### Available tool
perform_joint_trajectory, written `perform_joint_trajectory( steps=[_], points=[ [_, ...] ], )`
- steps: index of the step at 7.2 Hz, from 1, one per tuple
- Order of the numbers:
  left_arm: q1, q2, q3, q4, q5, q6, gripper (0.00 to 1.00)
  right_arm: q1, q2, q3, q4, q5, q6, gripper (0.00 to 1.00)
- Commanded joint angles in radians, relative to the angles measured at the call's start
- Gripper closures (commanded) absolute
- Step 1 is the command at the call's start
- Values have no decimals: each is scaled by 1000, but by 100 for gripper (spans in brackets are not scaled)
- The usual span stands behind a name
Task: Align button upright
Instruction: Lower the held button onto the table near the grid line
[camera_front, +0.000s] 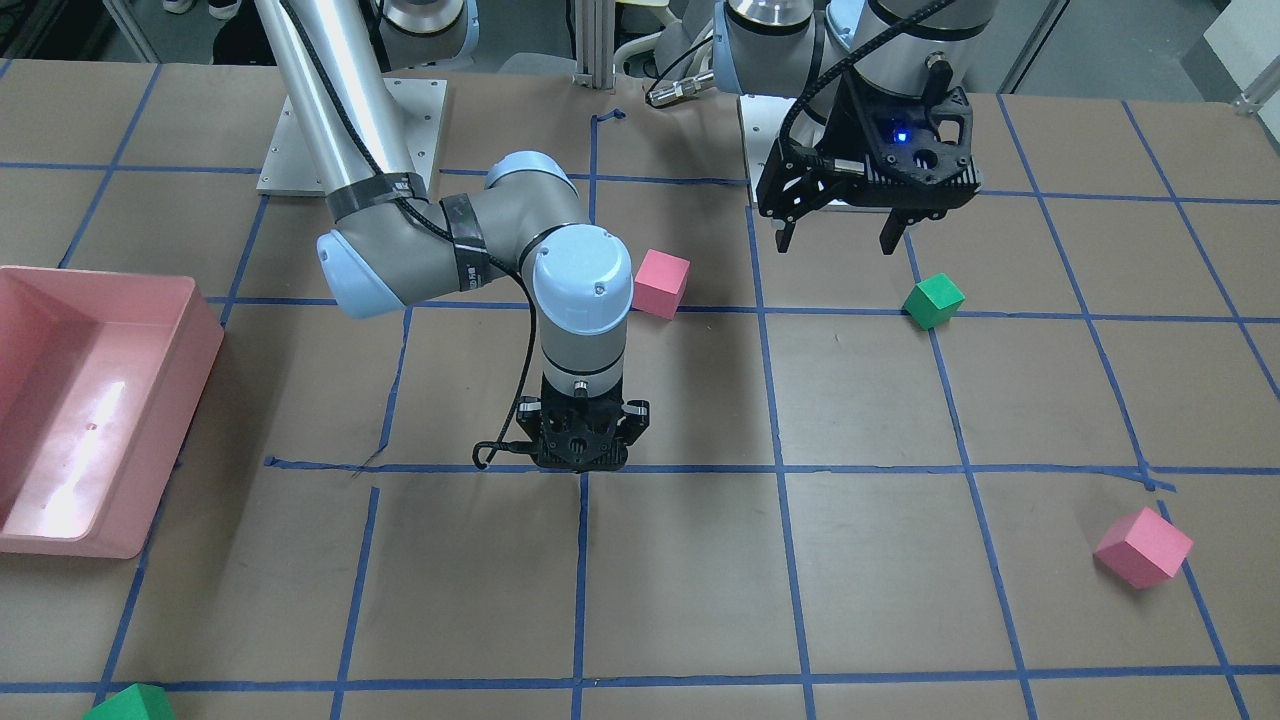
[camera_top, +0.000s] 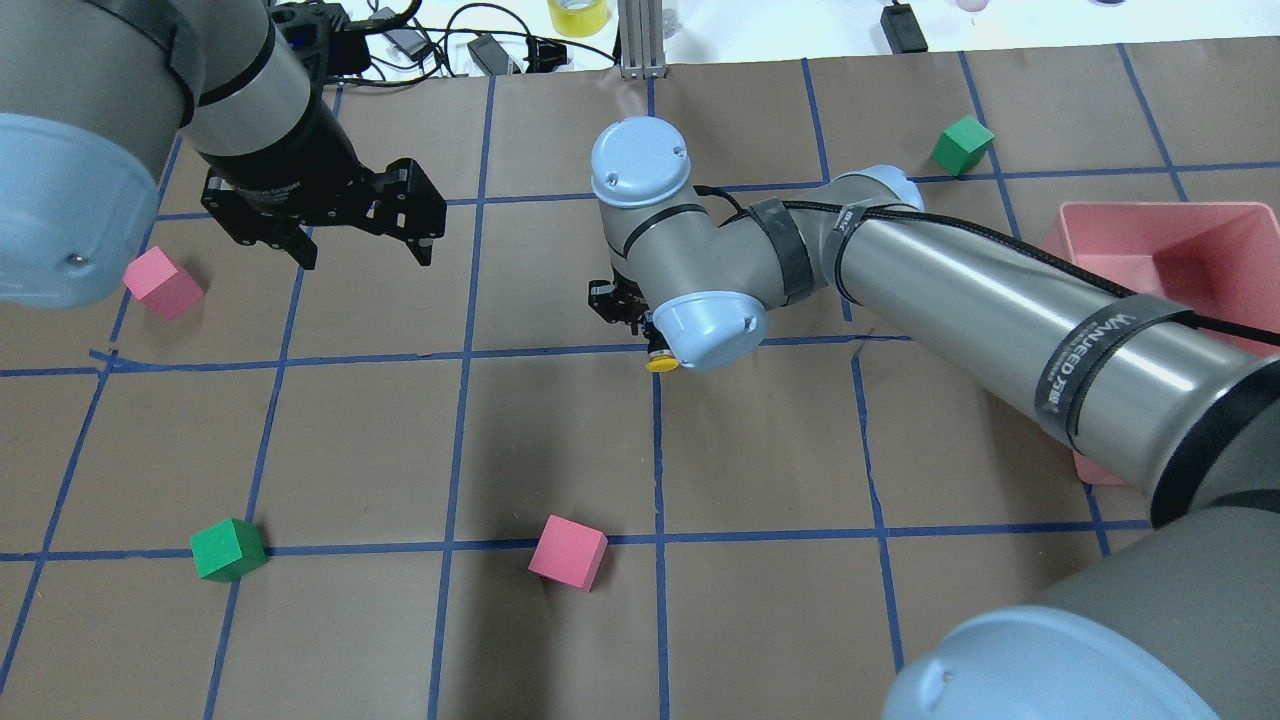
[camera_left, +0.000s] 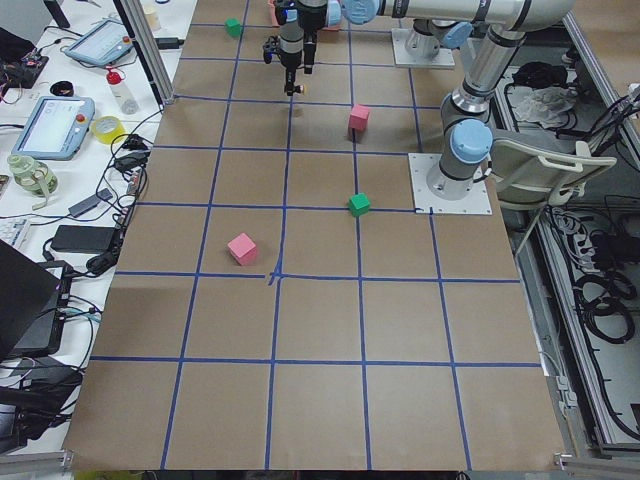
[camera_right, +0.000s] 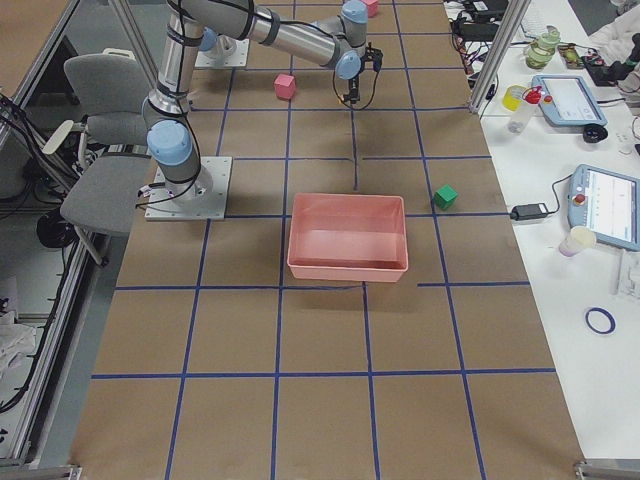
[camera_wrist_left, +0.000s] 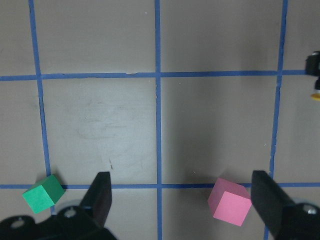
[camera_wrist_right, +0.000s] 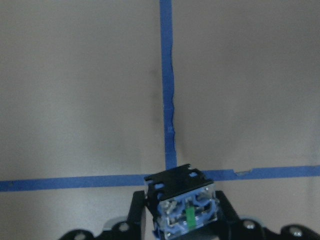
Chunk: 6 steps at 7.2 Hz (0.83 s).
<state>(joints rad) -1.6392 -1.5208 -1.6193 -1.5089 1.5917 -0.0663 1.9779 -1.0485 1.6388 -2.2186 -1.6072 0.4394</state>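
Observation:
My right gripper (camera_wrist_right: 182, 212) is shut on the button (camera_wrist_right: 184, 206), just above the brown paper near a crossing of blue tape lines. In the right wrist view the button's grey-blue block base faces the camera between the black fingers (camera_wrist_right: 137, 212). Its yellow cap (camera_top: 658, 364) peeks out under the right wrist in the overhead view and shows as a yellow speck (camera_wrist_left: 315, 95) at the left wrist view's edge. From the front, the right gripper (camera_front: 583, 462) points straight down and hides the button. My left gripper (camera_front: 842, 240) hangs open and empty above the table.
A pink bin (camera_front: 150, 300) stands on the table on my right. Pink cubes (camera_front: 661, 283) (camera_front: 1143, 547) and green cubes (camera_front: 933, 300) (camera_front: 130, 705) lie scattered on the taped grid. Beneath the left gripper (camera_wrist_left: 185, 200) are a green cube (camera_wrist_left: 43, 193) and a pink cube (camera_wrist_left: 229, 201).

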Motion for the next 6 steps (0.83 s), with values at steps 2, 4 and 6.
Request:
perform_joint_trajectory(
  steps=[2, 4, 6],
  points=[
    [-5, 4, -7, 13, -2, 8, 0, 6, 30, -1, -6, 45, 4, 100],
    [-7, 5, -8, 16, -10, 6, 0, 6, 36, 1, -6, 44, 2, 100],
    [-7, 2, -8, 16, -9, 0, 0, 6, 38, 4, -6, 44, 2, 91]
  ],
)
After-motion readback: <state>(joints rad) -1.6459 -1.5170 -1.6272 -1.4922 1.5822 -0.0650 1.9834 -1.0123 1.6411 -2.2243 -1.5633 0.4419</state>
